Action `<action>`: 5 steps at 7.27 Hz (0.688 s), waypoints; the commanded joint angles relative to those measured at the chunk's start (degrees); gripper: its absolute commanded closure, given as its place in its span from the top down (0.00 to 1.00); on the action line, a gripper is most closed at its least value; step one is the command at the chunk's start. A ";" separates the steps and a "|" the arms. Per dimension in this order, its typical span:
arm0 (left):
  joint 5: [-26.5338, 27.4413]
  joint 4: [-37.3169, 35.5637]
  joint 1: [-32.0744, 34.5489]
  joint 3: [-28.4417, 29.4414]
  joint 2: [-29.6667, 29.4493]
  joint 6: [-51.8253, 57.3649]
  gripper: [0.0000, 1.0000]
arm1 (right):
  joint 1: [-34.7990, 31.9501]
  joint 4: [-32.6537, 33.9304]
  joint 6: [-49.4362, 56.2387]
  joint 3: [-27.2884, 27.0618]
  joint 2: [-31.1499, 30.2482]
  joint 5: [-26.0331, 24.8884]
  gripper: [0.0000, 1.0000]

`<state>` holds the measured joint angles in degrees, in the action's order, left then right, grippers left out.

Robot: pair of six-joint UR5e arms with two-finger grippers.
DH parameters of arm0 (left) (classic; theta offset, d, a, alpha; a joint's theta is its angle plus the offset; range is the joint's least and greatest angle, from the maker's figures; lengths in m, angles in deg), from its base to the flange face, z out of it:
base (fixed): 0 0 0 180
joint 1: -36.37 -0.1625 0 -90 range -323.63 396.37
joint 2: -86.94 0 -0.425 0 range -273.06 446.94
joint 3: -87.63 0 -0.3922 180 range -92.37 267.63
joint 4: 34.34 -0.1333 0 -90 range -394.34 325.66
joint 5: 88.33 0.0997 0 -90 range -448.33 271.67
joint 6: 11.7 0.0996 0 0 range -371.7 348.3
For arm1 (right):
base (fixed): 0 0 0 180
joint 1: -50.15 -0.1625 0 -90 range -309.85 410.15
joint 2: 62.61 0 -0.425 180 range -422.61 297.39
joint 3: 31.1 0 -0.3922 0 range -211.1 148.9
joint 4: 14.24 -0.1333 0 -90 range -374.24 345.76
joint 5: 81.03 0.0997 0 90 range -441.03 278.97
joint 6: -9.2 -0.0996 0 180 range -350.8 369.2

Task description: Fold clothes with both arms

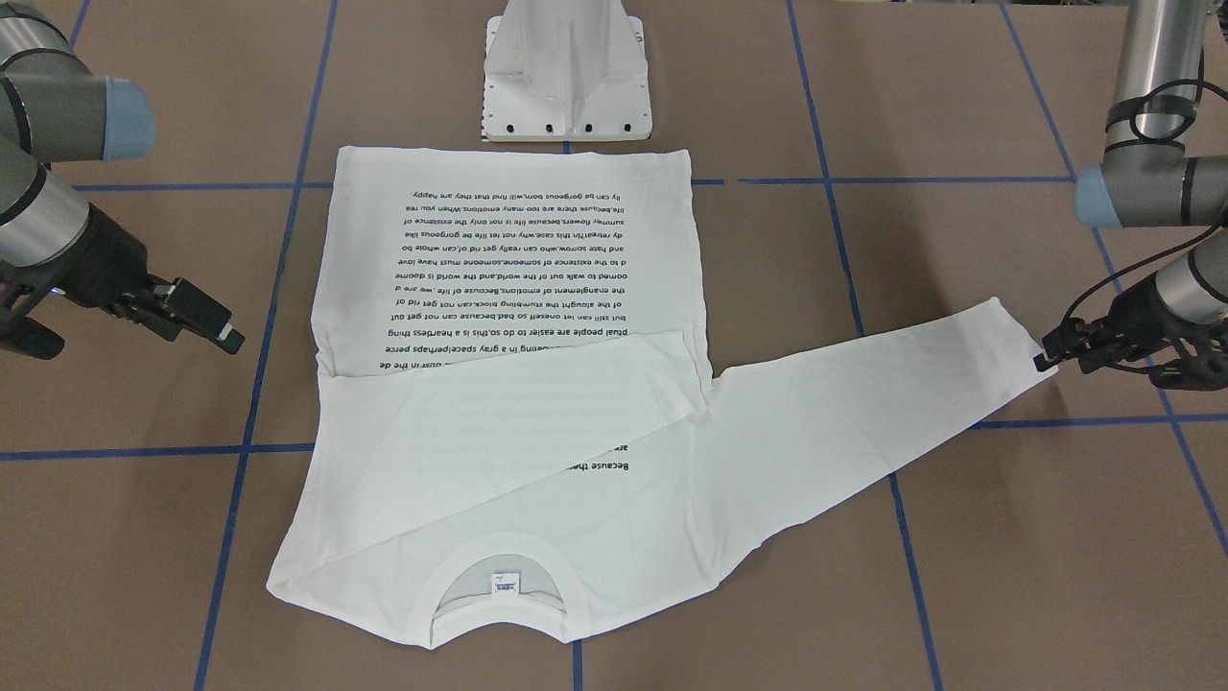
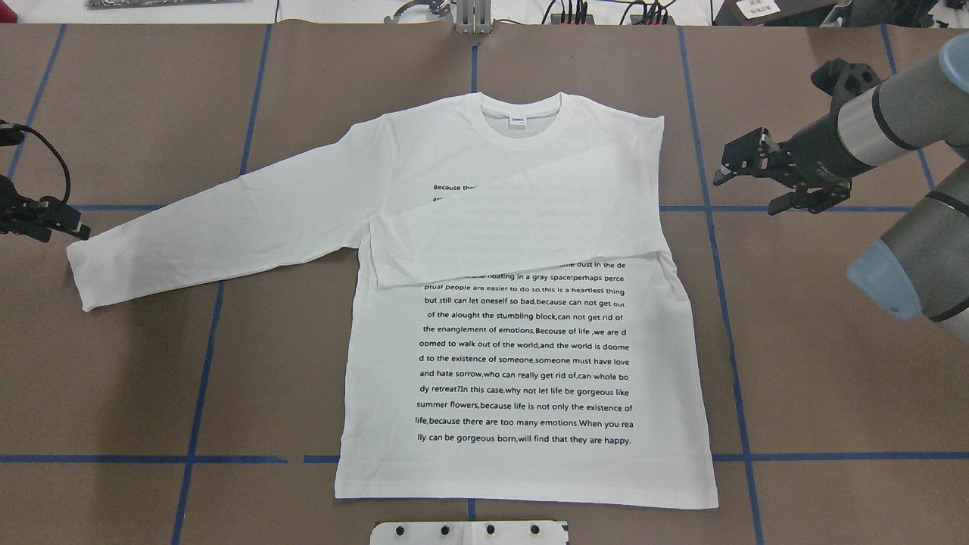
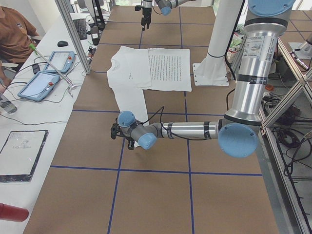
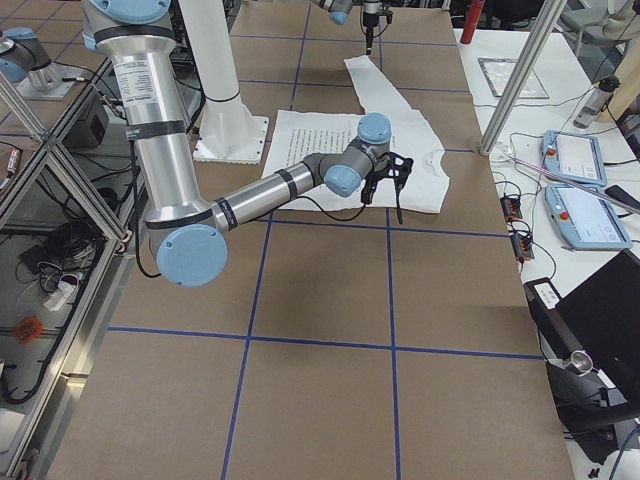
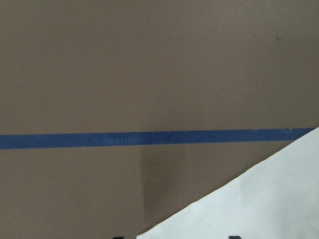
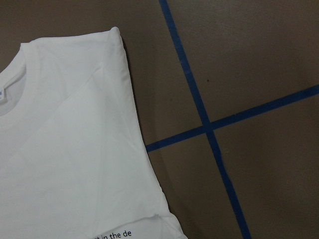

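The white long-sleeved T-shirt [image 2: 522, 363] lies flat in the middle of the brown worktop [image 2: 833, 363], printed side up. Its hem [image 2: 530, 496] is toward the robot's edge, just in front of the white pedestal base [image 1: 568, 77], and its ribbed neck [image 2: 522, 113] with the small label [image 1: 506, 583] is toward the far edge. The sleeve on the robot's right [image 2: 522, 219] is folded in across the chest and hides parts of the upper lines of black text. The other sleeve [image 2: 227, 219] stretches out flat toward the worktop's left end, and its cuff [image 2: 83, 265] lies beside a blue tape line [image 2: 219, 318]. The left arm [image 1: 1180, 288] is low at that end. Its jaws are at the corner of the cuff, and the left wrist view shows two dark tips set apart at its lower border with the white cloth running in between them, so they look released and are not pinching the fabric. The right arm [image 2: 855, 136] hangs above bare worktop toward the right end, near the folded shoulder but clear of it. Its jaws are spread and grasp nothing. The right wrist view looks down on that shoulder and on a crossing of tape lines.
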<state>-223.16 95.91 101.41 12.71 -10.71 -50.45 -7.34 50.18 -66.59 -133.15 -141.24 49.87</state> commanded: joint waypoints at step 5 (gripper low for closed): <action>2.20 -0.09 0.00 0.30 0.00 -0.01 0.72 | -0.43 0.00 0.20 -1.83 -2.50 -0.81 0.99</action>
<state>-221.23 95.84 101.41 12.50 -10.62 -50.56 -7.80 50.18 -66.39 -135.07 -143.42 49.52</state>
